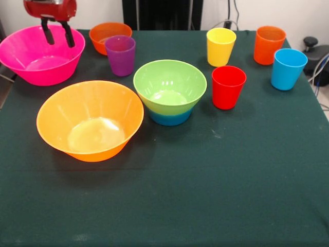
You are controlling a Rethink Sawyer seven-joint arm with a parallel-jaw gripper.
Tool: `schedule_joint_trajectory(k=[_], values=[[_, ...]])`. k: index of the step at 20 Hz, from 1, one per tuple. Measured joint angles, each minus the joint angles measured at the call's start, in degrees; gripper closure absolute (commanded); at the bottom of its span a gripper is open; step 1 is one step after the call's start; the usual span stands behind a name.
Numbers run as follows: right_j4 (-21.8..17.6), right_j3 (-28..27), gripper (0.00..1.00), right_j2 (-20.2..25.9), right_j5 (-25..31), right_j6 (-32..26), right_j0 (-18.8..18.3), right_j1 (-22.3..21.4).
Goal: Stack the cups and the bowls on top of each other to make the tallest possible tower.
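My gripper (57,33) hangs open and empty over the far rim of the large pink bowl (31,64) at the far left. The large orange bowl (90,121) sits in front of it. The green bowl (169,87) rests nested in the small blue bowl (170,119) at the middle. The small orange bowl (105,34) stands at the back, with the purple cup (121,55) in front of it. The yellow cup (220,46), red cup (228,86), orange cup (269,45) and light blue cup (288,68) stand upright at the right.
The dark green tablecloth (205,195) covers the table. The robot's black pedestal (162,14) stands at the far side. A black object with cables (314,51) lies off the table's right edge.
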Motion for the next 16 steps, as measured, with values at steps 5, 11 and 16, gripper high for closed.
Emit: schedule_joint_trajectory(k=[5, 11, 16], values=[[-2.45, -0.42, 0.00, -0.01, 0.00, 0.00, 0.50, 2.18], [-4.43, -0.46, 0.00, 0.11, 0.00, 0.00, 0.92, 4.27], [-4.44, -0.49, 0.00, 0.16, 0.00, 0.00, 0.92, 4.30]])
